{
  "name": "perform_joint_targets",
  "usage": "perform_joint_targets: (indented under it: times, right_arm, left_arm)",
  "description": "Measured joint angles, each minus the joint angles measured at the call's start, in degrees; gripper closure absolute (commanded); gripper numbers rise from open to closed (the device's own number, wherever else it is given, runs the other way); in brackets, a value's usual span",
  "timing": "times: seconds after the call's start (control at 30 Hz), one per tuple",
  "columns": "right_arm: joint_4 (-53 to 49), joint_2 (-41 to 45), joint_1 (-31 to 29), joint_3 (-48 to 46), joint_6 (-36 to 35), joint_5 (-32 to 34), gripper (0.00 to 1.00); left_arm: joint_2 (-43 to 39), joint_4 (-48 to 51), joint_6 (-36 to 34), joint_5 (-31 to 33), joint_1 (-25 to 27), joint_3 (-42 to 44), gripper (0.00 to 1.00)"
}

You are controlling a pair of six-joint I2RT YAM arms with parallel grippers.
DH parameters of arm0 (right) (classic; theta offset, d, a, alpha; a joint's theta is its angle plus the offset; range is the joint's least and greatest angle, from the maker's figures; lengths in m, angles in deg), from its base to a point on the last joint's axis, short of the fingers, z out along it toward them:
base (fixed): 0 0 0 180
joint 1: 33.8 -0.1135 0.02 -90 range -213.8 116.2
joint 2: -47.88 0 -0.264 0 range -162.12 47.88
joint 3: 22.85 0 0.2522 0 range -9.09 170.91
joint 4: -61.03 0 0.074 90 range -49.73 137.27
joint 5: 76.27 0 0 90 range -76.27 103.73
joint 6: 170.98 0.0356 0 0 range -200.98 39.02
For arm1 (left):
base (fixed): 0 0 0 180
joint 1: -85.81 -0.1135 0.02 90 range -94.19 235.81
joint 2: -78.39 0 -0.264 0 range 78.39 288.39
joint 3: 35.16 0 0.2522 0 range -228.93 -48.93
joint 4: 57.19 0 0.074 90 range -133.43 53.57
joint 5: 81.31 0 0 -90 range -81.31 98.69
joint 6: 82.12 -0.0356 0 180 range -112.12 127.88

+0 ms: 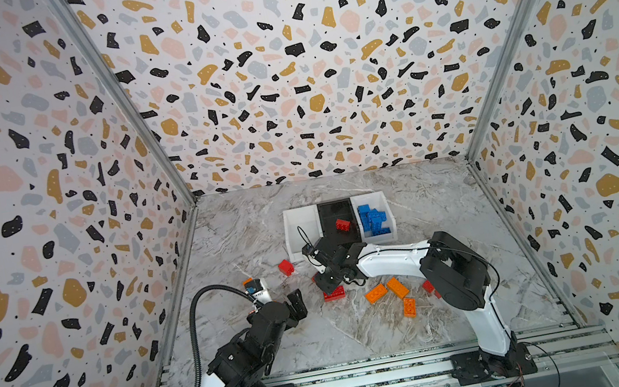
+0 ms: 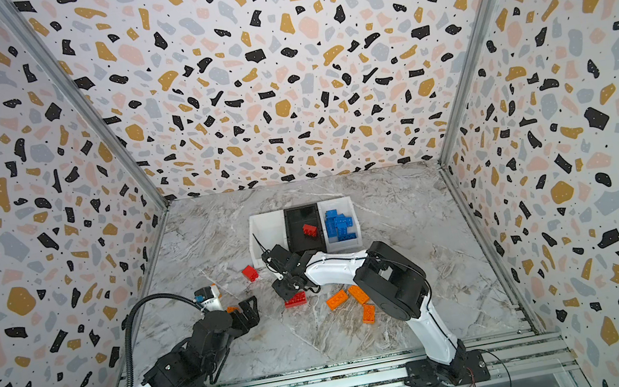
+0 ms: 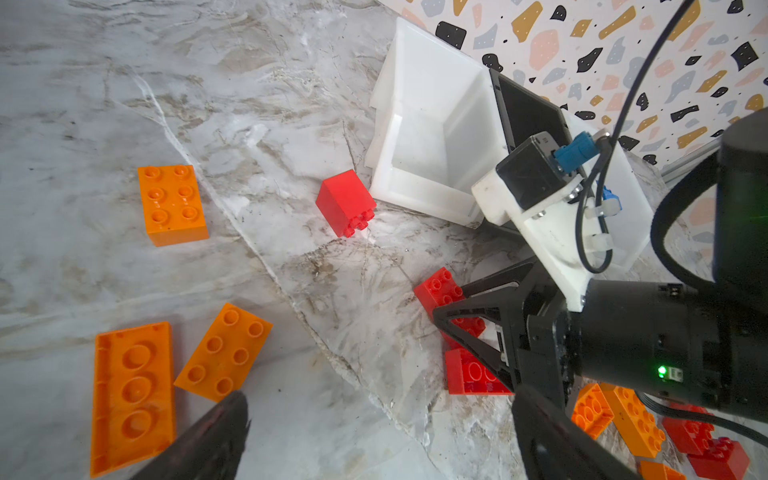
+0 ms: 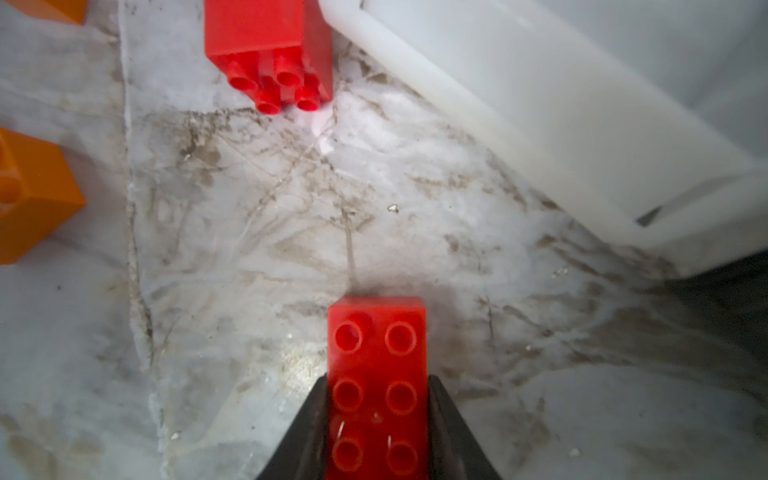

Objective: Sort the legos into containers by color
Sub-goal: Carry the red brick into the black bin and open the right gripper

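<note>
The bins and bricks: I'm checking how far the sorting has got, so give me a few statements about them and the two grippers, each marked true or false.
1. The right gripper is shut on a red oblong brick. True.
2. The black bin holds blue bricks. False: it holds one red brick; the blue bricks lie in the white bin to its right in both top views.
3. The left gripper is open and holds nothing. True.
4. Every orange piece is in a bin. False: several orange bricks lie on the table.
</note>
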Motion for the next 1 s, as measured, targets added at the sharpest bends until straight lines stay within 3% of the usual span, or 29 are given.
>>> perform_joint_targets:
  times: [0.23,0.4,0.7,0.77,0.9,1.0]
  right_arm:
    - [-1.11,6.58,1.36,-0.31,-0.02,4.50,0.66]
    - [-0.26,12.22,6.93,0.63,-0.02,5.53,0.65]
    - [0.33,5.79,16.28,7.54,-0.70,4.61,0.61]
    - [0.13,3.67,17.07,9.51,-1.05,3.74,0.56]
    - [-0.61,1.01,17.62,13.03,-1.90,2.45,0.33]
    - [-0.90,1.16,17.57,13.64,-2.51,1.66,0.28]
  left_arm:
    - [1.01,-0.35,-0.76,-0.02,0.00,-0.11,0.00]
    - [1.60,-0.92,-1.14,-0.04,0.00,-1.01,0.00]
    - [4.92,-3.76,-1.11,-0.20,0.00,-1.05,0.00]
    - [5.77,-4.04,-1.03,-0.17,0.00,-1.07,0.00]
    - [6.51,-4.33,-0.55,0.57,0.00,-1.40,0.00]
    - [7.23,-5.05,-0.17,1.60,-0.09,-1.55,0.00]
